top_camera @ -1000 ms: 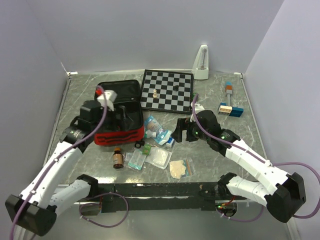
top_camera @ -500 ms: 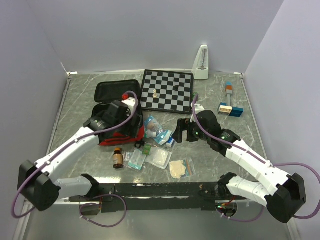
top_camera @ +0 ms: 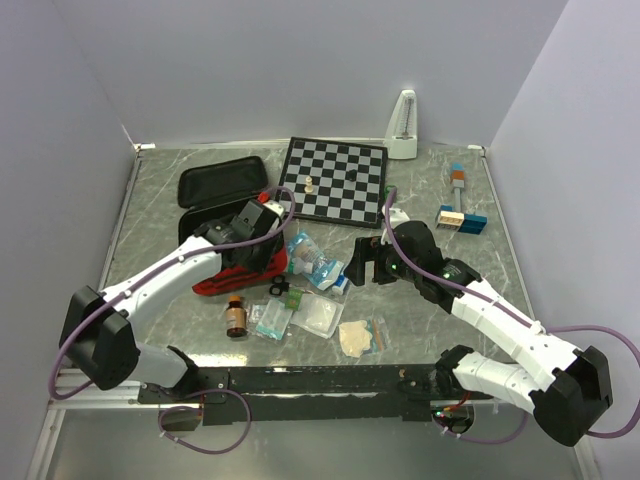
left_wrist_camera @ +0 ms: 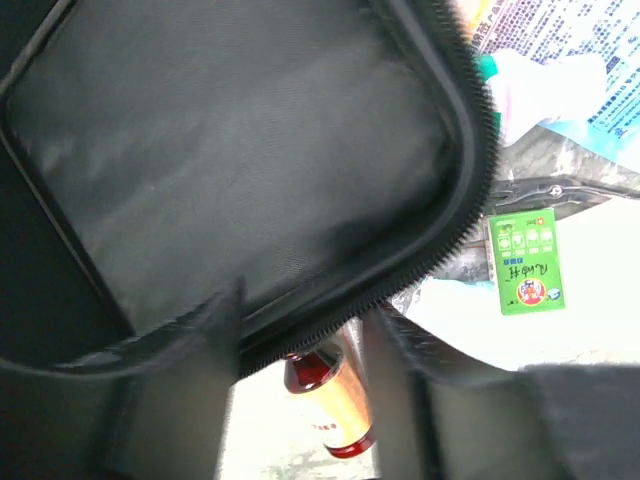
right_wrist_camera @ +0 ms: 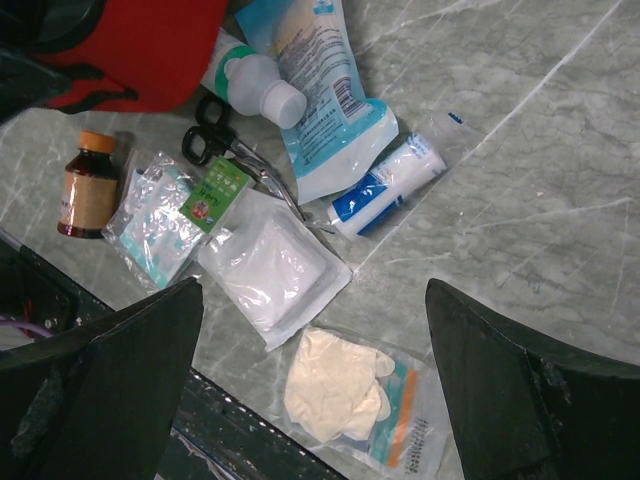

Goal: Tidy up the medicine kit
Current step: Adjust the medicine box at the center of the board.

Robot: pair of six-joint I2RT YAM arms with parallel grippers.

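matt black cloth medicine kit (left_wrist_camera: 250, 150)

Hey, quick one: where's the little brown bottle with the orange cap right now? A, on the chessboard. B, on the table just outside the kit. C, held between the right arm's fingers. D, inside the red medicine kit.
B: the brown bottle sits on the table just on the near side of the medicine kit, outside its red wall and next to the flat packets.

Grey table (top_camera: 160, 215). On it: open red medicine kit (top_camera: 218, 182) back L, chessboard (top_camera: 335, 180) beside, metronome (top_camera: 403, 126) behind, blocks (top_camera: 461, 219) R, bottle (top_camera: 237, 316), packets (top_camera: 318, 314), gloves (top_camera: 354, 338) front mid.
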